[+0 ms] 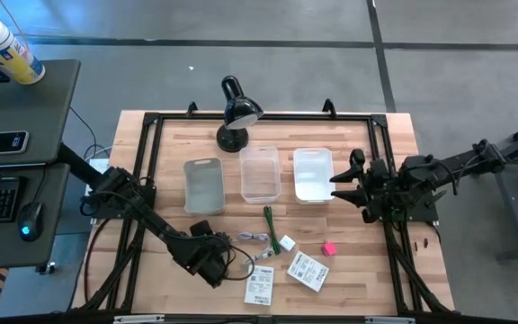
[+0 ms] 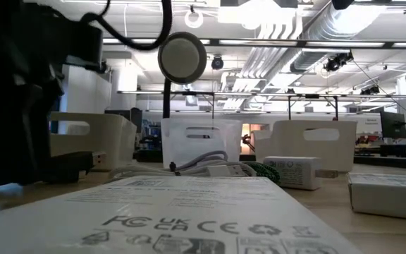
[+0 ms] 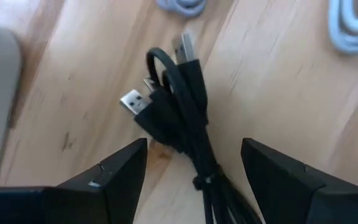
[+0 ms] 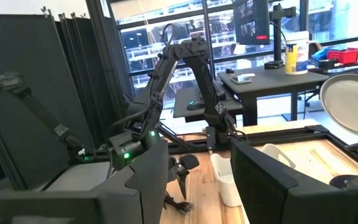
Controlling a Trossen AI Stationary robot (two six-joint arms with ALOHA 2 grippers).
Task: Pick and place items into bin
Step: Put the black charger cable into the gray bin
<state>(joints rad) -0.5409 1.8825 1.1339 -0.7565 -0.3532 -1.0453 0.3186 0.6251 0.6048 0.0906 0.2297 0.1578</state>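
Observation:
My left gripper point(image 3: 194, 171) is open low over the table's near middle point(image 1: 210, 263). Its fingers stand on either side of a bundled black cord point(image 3: 178, 109) with USB plugs, which lies flat on the wood. A grey cord point(image 1: 257, 238), a bundled green cord, a small white block point(image 1: 287, 243), a tiny pink cube point(image 1: 328, 248) and two white printed packets point(image 1: 259, 286) point(image 1: 308, 270) lie to its right. My right gripper point(image 1: 347, 186) hangs open in the air by the right-hand bin point(image 1: 313, 174), holding nothing.
Three bins point(image 1: 203, 184) point(image 1: 260, 173) stand in a row across the table's middle. The black desk lamp point(image 1: 234, 112) stands behind them at the far edge. A black frame rims the table. In the low view a packet point(image 2: 189, 212) lies nearest, with the white block point(image 2: 292, 171) behind it.

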